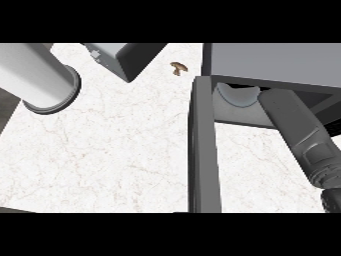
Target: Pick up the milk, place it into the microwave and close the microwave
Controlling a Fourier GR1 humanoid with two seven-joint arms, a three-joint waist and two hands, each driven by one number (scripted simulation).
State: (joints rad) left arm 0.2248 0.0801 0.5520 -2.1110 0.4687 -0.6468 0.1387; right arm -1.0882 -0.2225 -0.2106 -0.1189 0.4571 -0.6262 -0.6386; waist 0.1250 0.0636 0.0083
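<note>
The right forearm (306, 137) runs from the lower right of the frame up into the open microwave (291, 65), and the right hand itself is hidden inside the cavity, so whether it is grasping or released cannot be told. Just left of where the arm vanishes, a pale rounded shape (236, 95) shows at the cavity's mouth; it is the microwave's round turntable plate, lying on the cavity floor. The left hand is out of sight; a white cylinder with a dark rim stands on the counter at the upper left of the frame.

As a judgement, the step in hand is setting the milk down inside. To do it well, the carton should stand on the cavity floor well behind the sill before the fingers let go, and the arm should draw straight back without brushing it.

The microwave door (205, 145) stands wide open, seen edge-on down the middle of the frame. On the white counter (99, 150) lie a small brown object (177, 68) and a grey box-like item (121, 55), upper middle.
</note>
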